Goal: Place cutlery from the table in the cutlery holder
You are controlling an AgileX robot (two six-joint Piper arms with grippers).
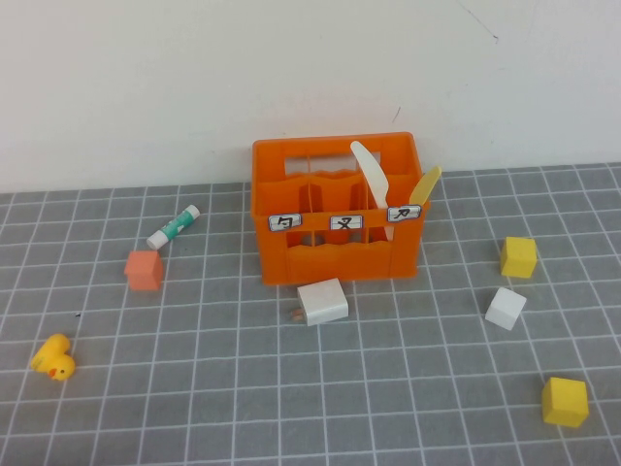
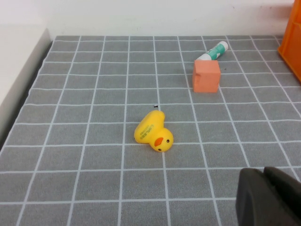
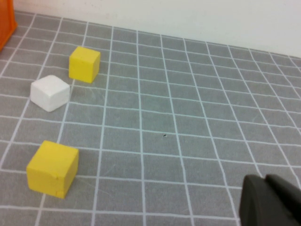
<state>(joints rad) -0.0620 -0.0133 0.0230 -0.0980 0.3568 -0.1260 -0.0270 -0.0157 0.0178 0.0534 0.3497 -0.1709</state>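
1. While both knives stood in the crate, the white knife leaned in a rear slot and the yellow knife poked out at the crate's 3 o'clock end.
2. Left end effector hung over the table near a duck; it was clenched on nothing.
3. Right end effector hung near a yellow cube; it was shut on nothing.

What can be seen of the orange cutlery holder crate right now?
The orange slotted plastic crate stands upright on the grey gridded table near the back wall, with inner dividers and three small white labels across its front. A white plastic knife and a yellow plastic knife stand tilted in its right-hand compartments. A white block lies at its front base. Neither gripper is near it.
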